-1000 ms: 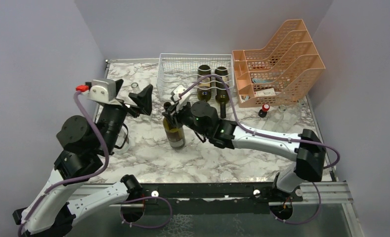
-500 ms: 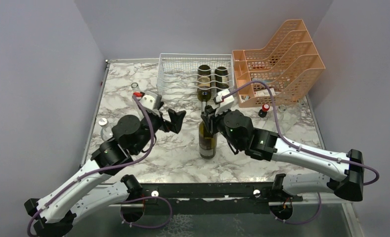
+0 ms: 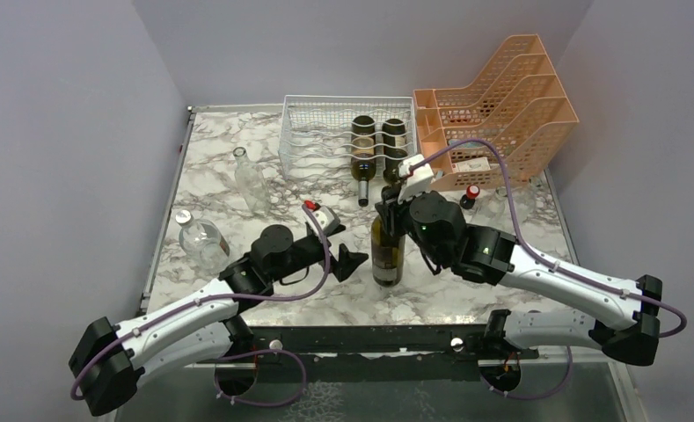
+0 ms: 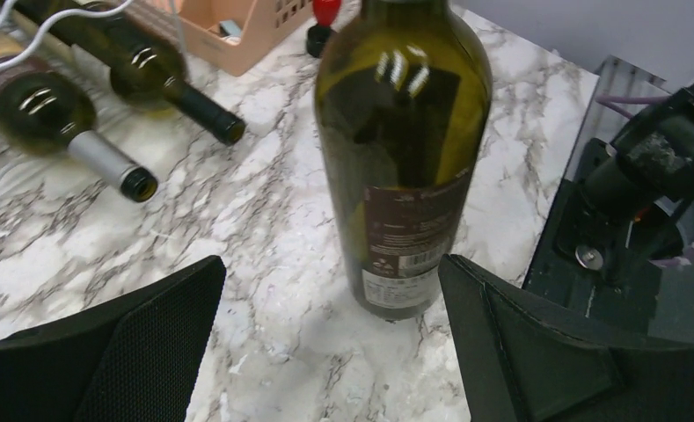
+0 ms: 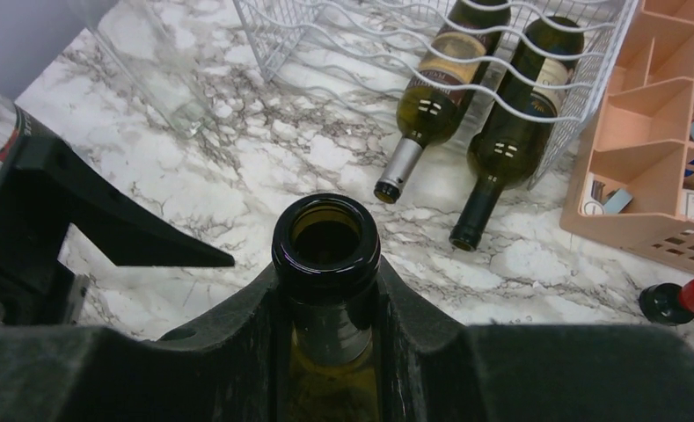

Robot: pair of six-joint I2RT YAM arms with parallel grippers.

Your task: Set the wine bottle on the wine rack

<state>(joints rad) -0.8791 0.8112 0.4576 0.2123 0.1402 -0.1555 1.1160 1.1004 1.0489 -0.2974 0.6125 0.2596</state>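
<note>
Bare worktop (image 3: 325, 189) lay between the wine bottle (image 3: 387, 251) and the vacant left cradles of the wine rack (image 3: 312, 132). Two racked bottles (image 3: 362, 145) filled the right cradles, necks jutting forward. A clear glass bottle (image 3: 250, 180) stood left of that lane; the left pincer (image 3: 350, 261), jaws wide, sat beside the wine bottle.

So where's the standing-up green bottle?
In the top view, the upright dark green glass wine bottle stands front-centre on the marble table, neck in the right gripper, open left gripper beside it.
</note>
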